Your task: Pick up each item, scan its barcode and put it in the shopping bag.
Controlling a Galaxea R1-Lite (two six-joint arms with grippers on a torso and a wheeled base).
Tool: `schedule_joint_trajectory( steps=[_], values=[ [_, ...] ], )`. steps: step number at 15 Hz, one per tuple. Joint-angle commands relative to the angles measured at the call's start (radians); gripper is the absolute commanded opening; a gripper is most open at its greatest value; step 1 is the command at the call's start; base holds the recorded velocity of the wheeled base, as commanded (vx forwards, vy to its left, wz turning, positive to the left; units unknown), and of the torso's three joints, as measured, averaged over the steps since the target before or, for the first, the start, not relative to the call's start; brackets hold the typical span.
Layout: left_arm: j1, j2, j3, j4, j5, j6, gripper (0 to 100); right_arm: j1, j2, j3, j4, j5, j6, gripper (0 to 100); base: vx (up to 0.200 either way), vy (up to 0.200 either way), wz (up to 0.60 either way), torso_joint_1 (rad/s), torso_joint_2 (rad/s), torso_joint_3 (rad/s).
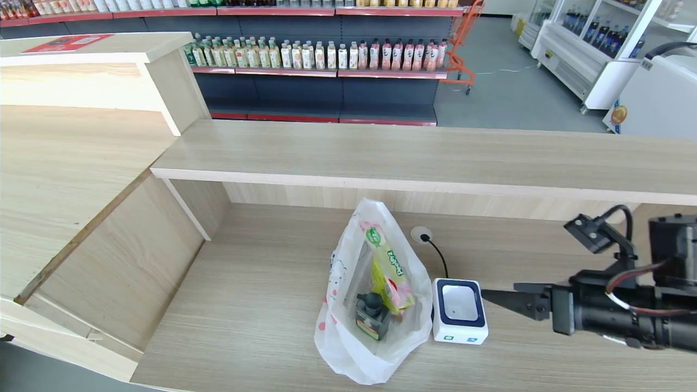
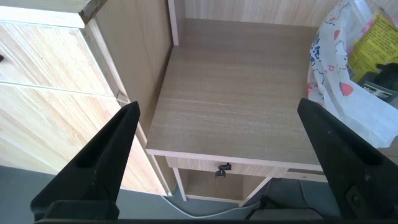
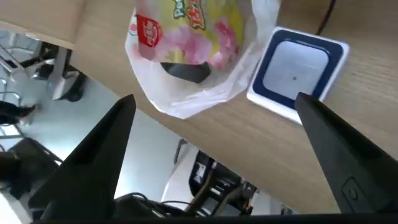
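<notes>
Closest to the robot, the right gripper [image 1: 485,294] is held well above the wooden counter [image 1: 261,305], its tips pointed at the side of the barcode scanner [image 1: 459,310] but still high over it. Seen from the right wrist, this gripper [image 3: 214,106] has its fingers spread wide with nothing gripped, and the scanner [image 3: 298,71] and the shopping bag [image 3: 186,99] are seen beyond them. The left gripper [image 2: 217,106] is likewise spread wide and unloaded; it is held above a bare stretch of the counter [image 2: 236,93], with the shopping bag [image 2: 339,87] off to one side.

The white, printed shopping bag [image 1: 340,283] lies on the counter near its front edge, touching the scanner's left side. Two items are held inside it: a dark bottle [image 1: 373,316] nearer the robot and a yellow and pink snack packet [image 1: 387,272] leaning behind it. The same bottle [image 3: 183,70] and packet [image 3: 193,25] are seen through the bag's mouth from the right wrist.

A black cable [image 1: 438,253] is run from the scanner back to a round grommet [image 1: 421,234] in the counter. Behind that, a raised wooden ledge [image 1: 414,152] spans the counter. Farther off, shop shelves lined with bottles [image 1: 326,54] can be made out, with an orange trolley [image 1: 463,38] beside them and glass-fronted coolers [image 1: 588,49] to the right.
</notes>
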Motion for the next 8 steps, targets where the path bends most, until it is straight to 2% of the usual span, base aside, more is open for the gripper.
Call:
schedule_joint_trajectory(
  steps=[1, 3, 5, 6, 7, 8],
  values=[
    [0.0, 0.0, 0.0, 0.0, 0.0, -0.001, 100, -0.034, -0.408, 0.248, 0.093, -0.249, -0.137, 100, 0.0, 0.0, 0.0, 0.0, 0.0, 0.0],
    [0.0, 0.0, 0.0, 0.0, 0.0, -0.001, 100, -0.049, -0.625, 0.354, 0.141, -0.352, -0.135, 100, 0.0, 0.0, 0.0, 0.0, 0.0, 0.0],
    [0.0, 0.0, 0.0, 0.0, 0.0, -0.001, 100, -0.157, -0.925, 0.448, 0.267, -0.361, -0.143, 100, 0.0, 0.0, 0.0, 0.0, 0.0, 0.0],
    [0.0, 0.0, 0.0, 0.0, 0.0, -0.001, 100, -0.2, -1.072, 0.448, 0.394, -0.358, -0.129, 100, 0.0, 0.0, 0.0, 0.0, 0.0, 0.0],
    [0.0, 0.0, 0.0, 0.0, 0.0, -0.001, 100, -0.224, -1.143, 0.44, 0.448, -0.349, -0.117, 100, 0.0, 0.0, 0.0, 0.0, 0.0, 0.0],
    [0.0, 0.0, 0.0, 0.0, 0.0, -0.001, 100, -0.224, -1.223, 0.443, 0.442, -0.341, -0.118, 100, 0.0, 0.0, 0.0, 0.0, 0.0, 0.0]
  ],
)
